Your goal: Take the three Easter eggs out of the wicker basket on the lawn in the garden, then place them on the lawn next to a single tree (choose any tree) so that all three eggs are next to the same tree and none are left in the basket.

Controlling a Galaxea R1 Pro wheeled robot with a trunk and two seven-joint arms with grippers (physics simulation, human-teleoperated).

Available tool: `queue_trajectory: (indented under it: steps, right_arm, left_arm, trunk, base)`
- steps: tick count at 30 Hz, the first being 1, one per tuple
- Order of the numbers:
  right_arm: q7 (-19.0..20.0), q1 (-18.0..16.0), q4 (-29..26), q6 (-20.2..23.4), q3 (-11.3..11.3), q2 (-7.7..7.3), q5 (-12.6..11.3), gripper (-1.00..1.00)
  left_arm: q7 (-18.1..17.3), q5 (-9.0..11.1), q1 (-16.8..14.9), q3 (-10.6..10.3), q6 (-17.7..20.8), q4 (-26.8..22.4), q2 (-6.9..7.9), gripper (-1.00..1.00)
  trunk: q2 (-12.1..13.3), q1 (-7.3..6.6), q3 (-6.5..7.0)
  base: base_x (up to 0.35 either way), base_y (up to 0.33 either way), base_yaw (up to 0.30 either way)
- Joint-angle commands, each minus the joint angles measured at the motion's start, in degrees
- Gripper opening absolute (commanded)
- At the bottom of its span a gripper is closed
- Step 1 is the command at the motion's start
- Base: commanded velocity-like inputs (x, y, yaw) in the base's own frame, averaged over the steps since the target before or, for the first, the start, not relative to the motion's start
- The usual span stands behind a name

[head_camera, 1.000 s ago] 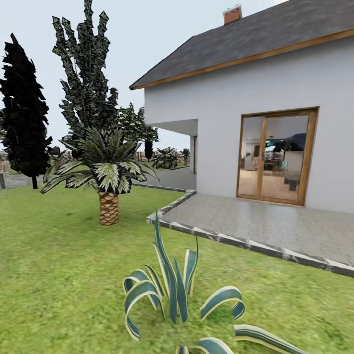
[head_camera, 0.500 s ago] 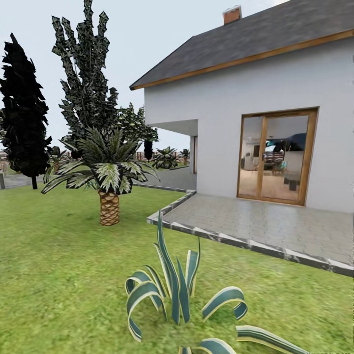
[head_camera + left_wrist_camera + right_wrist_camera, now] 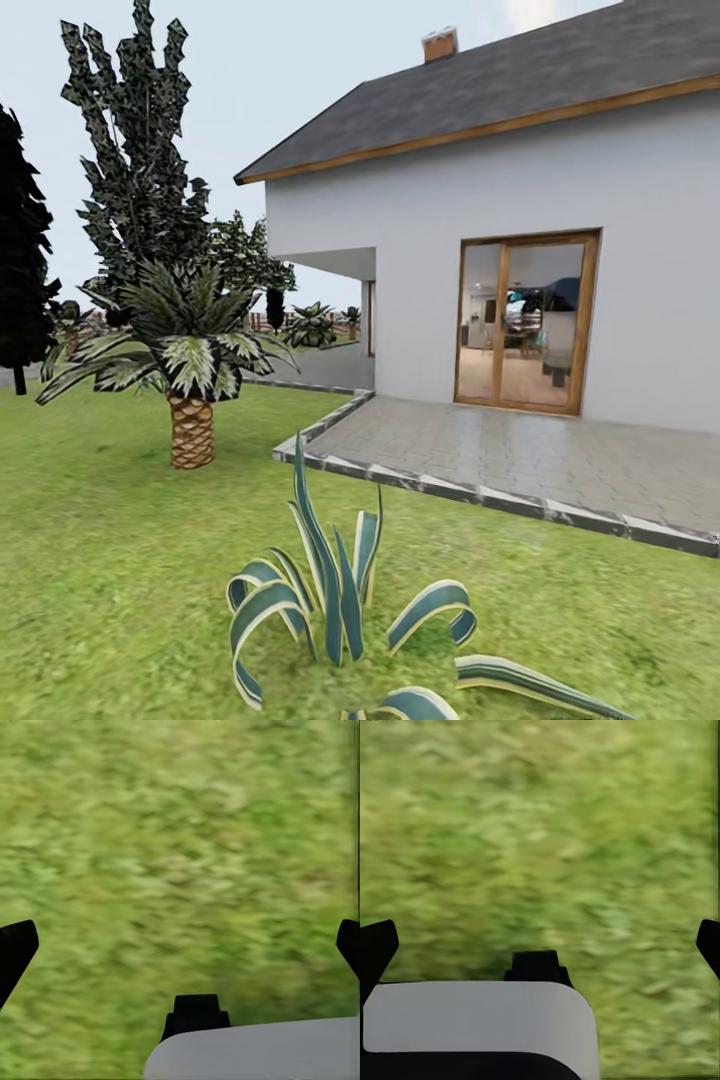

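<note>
Head view: tree (image 3: 130,170) trunk hidden behind palm (image 3: 190,360); lawn (image 3: 180,855) fairly clear

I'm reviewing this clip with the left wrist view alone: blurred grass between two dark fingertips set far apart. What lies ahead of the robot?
Observer: In the head view, a striped spiky plant stands on the lawn directly in front.
Operator: Is there any tree to head for?
Observer: Yes. At the left, a tree with a jagged, pale-spotted dark green crown rises behind a short palm.
Operator: And the other arm?
Observer: The right gripper is above blurred grass, with its jaws wide apart and nothing between them.
</note>
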Motion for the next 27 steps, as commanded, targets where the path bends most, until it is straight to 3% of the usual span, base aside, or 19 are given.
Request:
queue_trajectory:
  steps: [1, 20, 27]
  right_arm:
    - [-0.01, -0.04, 0.06, -0.21, -0.3, 0.02, 0.02, 1.0]
    - [-0.01, -0.04, 0.04, -0.22, -0.3, -0.04, 0.02, 1.0]
    - [-0.01, -0.04, 0.09, -0.23, -0.3, -0.04, 0.02, 1.0]
  left_arm:
    - [0.07, -0.26, 0.03, -0.09, -0.08, -0.1, 0.02, 1.0]
    - [0.07, -0.26, 0.03, -0.09, -0.08, -0.1, 0.02, 1.0]
    - [0.07, -0.26, 0.03, -0.09, -0.04, -0.1, 0.02, 1.0]
  trunk:
    - [-0.03, 0.0, 0.0]
    - [-0.03, 0.0, 0.97]
    - [-0.03, 0.0, 0.85]
  base:
    - [0.0, 0.0, -0.208]
    - [0.0, 0.0, -0.208]
    - [0.0, 0.0, -0.054]
